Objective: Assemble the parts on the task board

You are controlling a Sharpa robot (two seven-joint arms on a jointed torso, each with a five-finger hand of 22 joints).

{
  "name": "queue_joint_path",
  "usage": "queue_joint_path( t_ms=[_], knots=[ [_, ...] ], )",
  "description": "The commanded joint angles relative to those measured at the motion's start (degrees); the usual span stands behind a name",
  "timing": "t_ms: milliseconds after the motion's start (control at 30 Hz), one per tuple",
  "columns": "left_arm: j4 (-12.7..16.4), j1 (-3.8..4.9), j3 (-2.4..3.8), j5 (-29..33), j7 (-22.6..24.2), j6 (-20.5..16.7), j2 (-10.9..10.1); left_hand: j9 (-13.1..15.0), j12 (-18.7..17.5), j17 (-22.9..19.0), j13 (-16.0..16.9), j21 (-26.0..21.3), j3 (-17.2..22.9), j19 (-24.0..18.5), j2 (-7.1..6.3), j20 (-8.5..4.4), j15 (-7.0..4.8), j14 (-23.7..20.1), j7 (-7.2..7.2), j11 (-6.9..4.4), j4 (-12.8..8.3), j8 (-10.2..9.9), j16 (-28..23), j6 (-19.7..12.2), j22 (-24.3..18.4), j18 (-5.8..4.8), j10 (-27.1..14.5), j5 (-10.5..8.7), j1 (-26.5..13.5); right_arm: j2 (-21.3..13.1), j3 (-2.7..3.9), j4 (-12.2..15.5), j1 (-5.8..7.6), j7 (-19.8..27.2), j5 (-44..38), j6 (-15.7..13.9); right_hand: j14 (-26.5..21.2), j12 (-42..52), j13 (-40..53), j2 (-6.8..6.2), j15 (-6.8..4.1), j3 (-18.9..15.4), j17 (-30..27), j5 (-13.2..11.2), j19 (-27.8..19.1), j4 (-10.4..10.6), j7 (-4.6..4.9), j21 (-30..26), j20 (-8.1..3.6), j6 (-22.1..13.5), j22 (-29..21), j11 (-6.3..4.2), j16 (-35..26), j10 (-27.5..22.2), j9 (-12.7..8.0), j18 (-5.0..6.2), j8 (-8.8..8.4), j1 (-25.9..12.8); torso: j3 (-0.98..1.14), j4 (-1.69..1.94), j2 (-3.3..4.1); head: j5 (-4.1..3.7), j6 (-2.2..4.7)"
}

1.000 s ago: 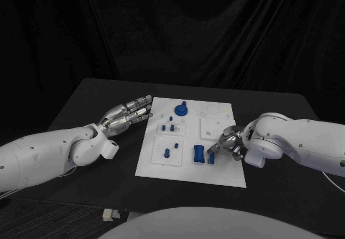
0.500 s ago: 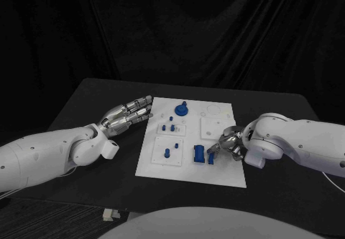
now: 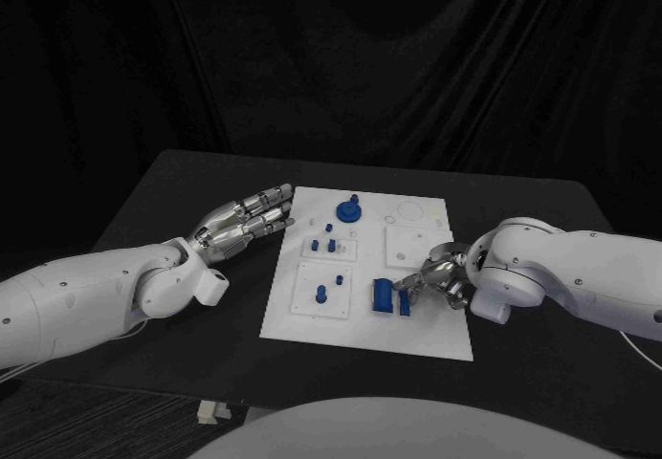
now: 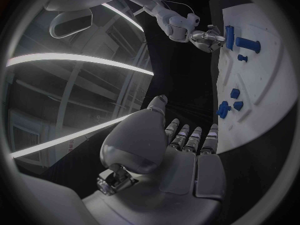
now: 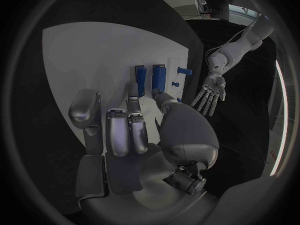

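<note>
A slim blue part (image 3: 405,303) stands free between the right hand's opened thumb and finger on the white task board (image 3: 428,337), just beside a larger blue block (image 3: 380,295). Seating appears underway; moving the right hand clear seems needed next. The left hand (image 3: 246,222) rests spread and unladen beside the board.
</note>
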Motion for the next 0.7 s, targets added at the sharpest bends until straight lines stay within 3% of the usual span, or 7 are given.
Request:
queue_joint_path(
  t_ms=[33,200,400,500,567,633,700],
  knots=[
    [0.1,-0.1,0.05,0.3,4.6,0.7,0.0,0.2,1.1,0.2,0.1,0.2,0.3,0.5,0.62,-0.11,0.74,0.3,0.11,0.58,-0.7,0.2,0.8,-0.2,0.2,0.33,-0.1,0.71,0.0,-0.5,0.0,0.4,-0.15,-0.5,-0.3,-0.2,4.6,0.9,15.3,-0.17,-0.12,-2.0,7.3,-0.1,0.4,0.5,-0.07,-1.3,0.07,-0.4,8.0,-0.19,-0.8,5.8,-0.1,0.05,0.6,-1.6,-0.02,-0.01,0.0,0.09,-0.01],
    [0.2,-0.11,0.05,0.3,4.7,0.6,-0.1,0.2,1.1,0.2,0.1,0.2,0.3,0.5,0.62,-0.11,0.77,0.3,0.11,0.59,-0.8,0.2,0.8,-0.1,0.3,0.32,-0.1,0.79,0.0,-2.5,0.01,2.0,0.33,-0.2,-0.7,-2.0,4.6,0.9,15.3,-0.17,-0.14,-6.5,7.2,-3.7,0.5,3.9,-0.1,-1.6,0.03,-0.5,8.0,-0.19,-0.9,5.8,-0.1,0.09,0.69,-3.0,0.0,-0.01,0.0,0.16,-0.01],
    [0.2,-0.11,0.05,0.3,4.7,0.5,-0.1,0.2,1.2,0.2,0.2,0.2,0.4,0.5,0.61,-0.11,0.77,0.3,0.12,0.6,-0.9,0.2,0.8,-0.1,0.4,0.32,-0.1,0.83,0.1,-4.9,0.02,4.5,1.97,0.4,-1.0,-4.8,4.7,0.9,15.3,0.48,-0.23,-8.4,7.6,-3.7,0.8,5.7,-0.22,-1.1,-0.03,-0.1,8.2,-0.31,-0.6,5.8,0.0,0.0,1.01,-3.1,-0.01,-0.02,0.0,-0.19,-0.01],
    [0.2,-0.11,0.05,0.3,4.7,0.5,0.0,0.2,1.2,0.2,0.2,0.2,0.4,0.6,0.6,-0.11,0.77,0.3,0.12,0.6,-0.9,0.2,0.8,-0.1,0.4,0.32,-0.1,0.85,0.1,-6.4,0.02,6.4,2.64,2.3,-1.1,-6.8,4.9,0.9,15.3,1.5,-0.42,-8.9,8.2,2.5,1.2,5.5,-0.47,0.0,-0.23,0.2,8.5,-0.53,-0.1,5.8,0.2,-0.18,1.47,0.0,0.01,0.0,0.0,-0.21,-0.01],
    [0.2,-0.11,0.05,0.3,4.7,0.5,0.0,0.2,1.2,0.2,0.2,0.2,0.4,0.6,0.6,-0.11,0.77,0.3,0.12,0.6,-0.9,0.2,0.8,0.0,0.5,0.32,-0.1,0.86,0.1,-7.3,0.01,7.6,2.85,4.4,-2.2,-8.5,5.2,0.9,15.3,1.76,-0.6,-8.2,9.4,7.9,1.7,3.8,-0.66,1.7,-0.38,0.1,8.9,-0.72,1.0,5.8,0.6,-0.47,2.06,3.7,0.0,-0.01,-0.03,-0.13,-0.01],
    [0.2,-0.11,0.05,0.3,4.7,0.4,0.0,0.2,1.2,0.2,0.2,0.2,0.4,0.6,0.6,-0.11,0.77,0.3,0.12,0.6,-0.9,0.2,0.8,0.0,0.5,0.32,-0.1,0.86,0.1,-8.1,0.01,8.7,2.89,6.8,-4.7,-9.8,5.3,0.9,15.3,1.9,-0.66,-7.6,10.1,10.8,1.9,2.3,-0.71,2.8,-0.47,-0.4,9.2,-0.78,1.6,5.8,1.1,-0.65,2.61,6.3,0.0,-0.01,-0.07,-0.07,-0.01],
    [0.3,-0.11,0.05,0.3,4.7,0.4,-0.1,0.2,1.2,0.2,0.2,0.2,0.4,0.6,0.6,-0.11,0.77,0.3,0.14,0.6,-0.9,0.2,0.8,0.0,0.5,0.32,-0.1,0.88,0.1,-9.0,0.0,10.0,2.62,9.7,-9.7,-10.9,5.6,0.9,15.3,1.81,-0.87,-6.0,11.3,14.0,2.5,-1.4,-0.97,5.1,-0.65,-1.3,9.7,-1.01,2.7,5.8,1.9,-1.02,3.53,12.0,0.0,-0.01,-0.05,-0.04,-0.01]
  ],
)
